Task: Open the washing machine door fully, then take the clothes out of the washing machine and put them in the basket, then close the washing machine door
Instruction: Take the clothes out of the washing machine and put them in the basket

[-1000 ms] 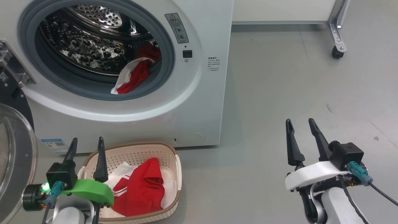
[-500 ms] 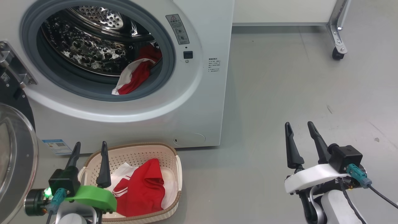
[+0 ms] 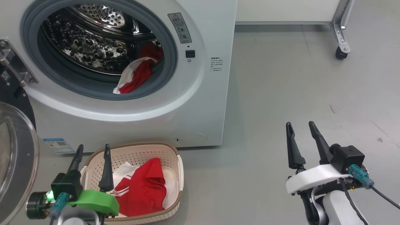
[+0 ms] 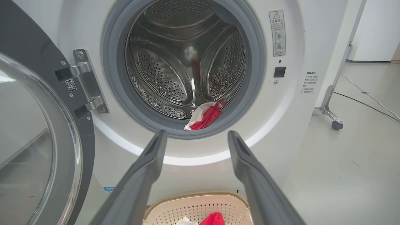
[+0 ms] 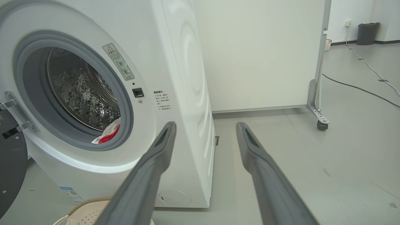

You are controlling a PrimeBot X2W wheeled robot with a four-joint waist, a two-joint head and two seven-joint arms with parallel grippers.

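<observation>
The washing machine door (image 3: pixel 12 156) stands swung wide. The left hand (image 3: pixel 93 147), spread and empty, hovers over the basket (image 3: pixel 137 147), where a red garment (image 3: pixel 147 190) lies. A second red garment (image 3: pixel 137 73) rests at the washing machine (image 3: pixel 175 118) drum's lip. Unloading looks half done, so the next move is to reach in and pinch it. The right hand (image 3: pixel 299 124) hangs spread. Over the last second the left hand has drawn back slightly.

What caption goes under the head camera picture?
One red garment in the washing machine, a second garment in the basket; left pincer and right pincer open, empty.
</observation>
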